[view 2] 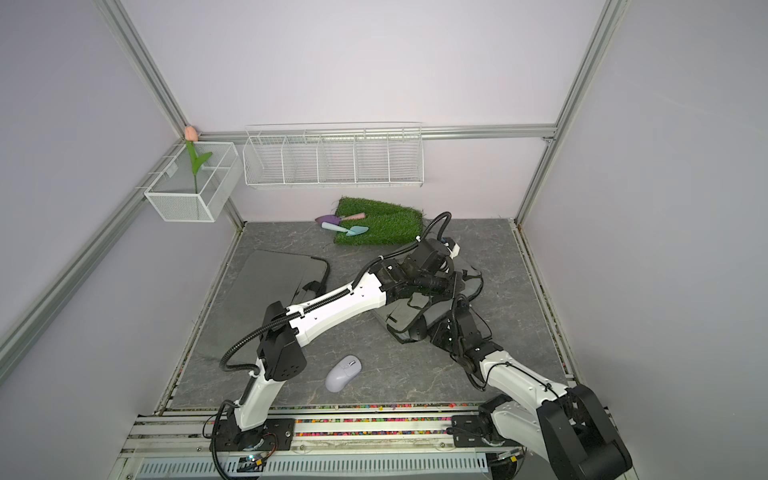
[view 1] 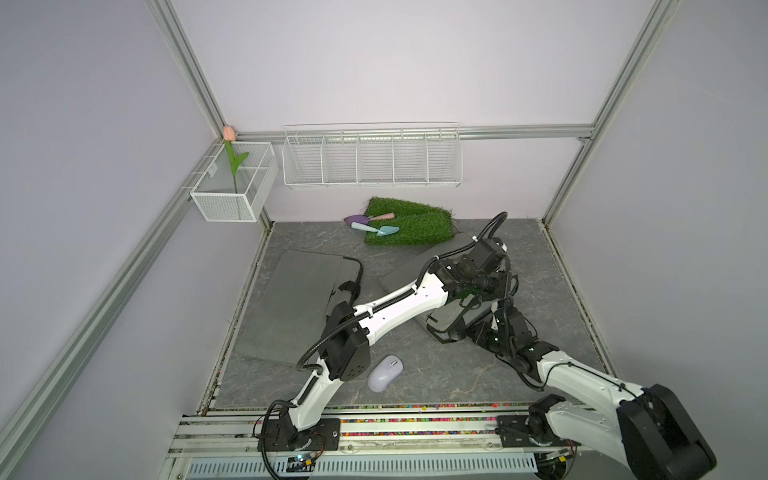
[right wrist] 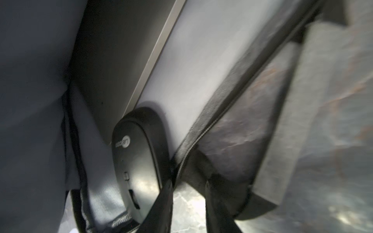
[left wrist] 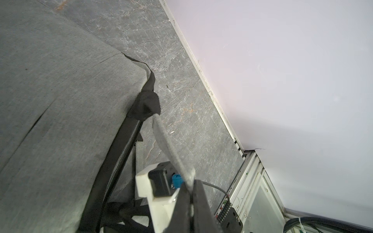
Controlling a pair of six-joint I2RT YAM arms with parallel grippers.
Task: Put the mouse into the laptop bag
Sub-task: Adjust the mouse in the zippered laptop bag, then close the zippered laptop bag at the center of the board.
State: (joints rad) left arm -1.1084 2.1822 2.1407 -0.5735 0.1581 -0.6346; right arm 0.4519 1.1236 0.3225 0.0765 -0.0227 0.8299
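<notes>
While left tool (left wrist: 190,184) is clamped tight on the grey strap (left wrist: 171,145) of the open laptop bag (view 1: 401,276), apparently holding its mouth up, that arm isn't free. Right tool (view 2: 434,332) sits at the bag mouth, right of counter (view 1: 457,374) centre. It's mostly hidden in both top views and its wrist view is blurred, so can't tell any hold, though it's part open. Black mouse (right wrist: 139,161) lies just inside the mouth, top side showing. Pale mouse (view 1: 385,372) is out on the counter near the front edge, about mid-width, well apart from the bag. From right tool it lies front-left, long axis diagonal, wheel end toward the bag. Left elbow (view 1: 345,353) is just beside it, but right arm looks like the one to pick it.
</notes>
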